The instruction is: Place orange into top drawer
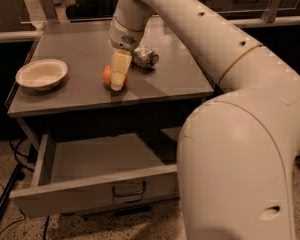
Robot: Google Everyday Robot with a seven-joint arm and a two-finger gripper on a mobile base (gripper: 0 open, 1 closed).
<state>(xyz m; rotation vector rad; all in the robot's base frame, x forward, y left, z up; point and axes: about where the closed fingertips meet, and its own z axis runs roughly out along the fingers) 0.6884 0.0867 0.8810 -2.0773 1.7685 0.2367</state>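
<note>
The orange (107, 77) sits on the grey counter top (80, 49), near the middle of its front half. My gripper (118, 74) reaches down from the arm (190, 19) right at the orange and covers its middle. The orange still rests on the counter. The top drawer (90, 189) stands pulled open below the counter, with a curved handle (128, 190) on its front panel, and nothing shows inside it.
A white bowl (41, 74) stands at the counter's left. A dented silver can (145, 57) lies just right of the gripper. My white arm and base (240, 164) fill the right side, next to the open drawer. Cables lie on the floor at the left.
</note>
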